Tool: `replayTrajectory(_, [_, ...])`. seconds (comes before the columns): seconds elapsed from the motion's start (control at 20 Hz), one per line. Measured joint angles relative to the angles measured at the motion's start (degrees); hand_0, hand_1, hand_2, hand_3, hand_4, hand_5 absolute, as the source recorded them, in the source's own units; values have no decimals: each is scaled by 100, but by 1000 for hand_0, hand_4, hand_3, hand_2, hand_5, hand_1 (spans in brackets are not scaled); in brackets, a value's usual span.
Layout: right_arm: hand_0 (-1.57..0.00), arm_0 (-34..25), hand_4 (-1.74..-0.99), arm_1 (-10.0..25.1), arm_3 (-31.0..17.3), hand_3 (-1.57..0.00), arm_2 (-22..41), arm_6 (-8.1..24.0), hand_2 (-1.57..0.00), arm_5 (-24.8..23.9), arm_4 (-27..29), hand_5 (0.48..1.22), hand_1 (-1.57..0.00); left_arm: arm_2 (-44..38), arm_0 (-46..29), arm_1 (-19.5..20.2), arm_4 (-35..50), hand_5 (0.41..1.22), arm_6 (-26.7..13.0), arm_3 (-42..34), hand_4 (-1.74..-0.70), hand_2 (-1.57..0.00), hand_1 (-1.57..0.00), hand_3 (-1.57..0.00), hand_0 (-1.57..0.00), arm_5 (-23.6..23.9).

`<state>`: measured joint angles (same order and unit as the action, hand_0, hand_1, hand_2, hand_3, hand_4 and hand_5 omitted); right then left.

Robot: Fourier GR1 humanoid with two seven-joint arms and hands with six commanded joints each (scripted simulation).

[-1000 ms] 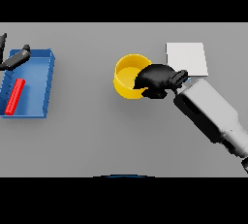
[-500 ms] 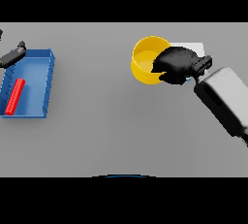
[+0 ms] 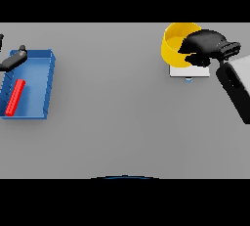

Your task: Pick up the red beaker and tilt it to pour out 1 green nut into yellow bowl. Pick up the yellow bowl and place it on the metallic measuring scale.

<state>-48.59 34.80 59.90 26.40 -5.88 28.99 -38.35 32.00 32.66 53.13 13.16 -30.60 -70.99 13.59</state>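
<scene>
Yellow bowl (image 3: 175, 45) sits high at the far right of the table, held over the metallic measuring scale (image 3: 188, 70), whose pale plate peeks out just below and in front of it. The right hand (image 3: 205, 45) has its dark fingers curled round the bowl's right rim, gripping it.

As I see it, the risk is a lopsided release: held by one edge, the bowl could tip as the fingers let go, or land partly off the plate, since it seems to overhang the far edge. Any nut inside is too small to tell.

Being round, the bowl has no long axis; its mouth faces up, perhaps slightly tilted.

Far off left, the left hand (image 3: 13, 58) rests by the blue tray (image 3: 49, 85), which holds a red beaker (image 3: 15, 97).
</scene>
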Motion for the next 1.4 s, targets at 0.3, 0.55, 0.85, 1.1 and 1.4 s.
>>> replayTrajectory(0.3, [-1571,-246,-1722,-118,-1271,-1254,5,-309,-1571,-581,-159,1221,-1571,10,-6,69,-46,759,-113,-111,-818,1,1,1,1,63])
replayTrajectory(0.55, [-1571,-384,-1725,-371,-2122,-1432,42,-490,-1571,-1070,-272,1221,-1561,14,28,84,-41,743,-160,-56,-801,1,1,1,1,-7])
replayTrajectory(0.85, [-1571,-559,-1724,-612,-2910,-1496,93,-581,-1568,-1409,-321,1221,-1462,5,69,-9,-22,734,-89,56,-806,1,1,1,1,-22])
replayTrajectory(1.1, [-1525,-670,-1596,-699,-3273,-907,70,-751,-1348,-1322,-200,1134,-1350,23,92,-35,-64,745,-81,71,-812,1,1,1,1,15])
replayTrajectory(1.4, [-399,-862,-1410,-713,-3598,-604,25,-797,-518,-1138,-184,821,-354,74,199,-166,-104,738,-117,293,-806,1,1,1,1,-62])
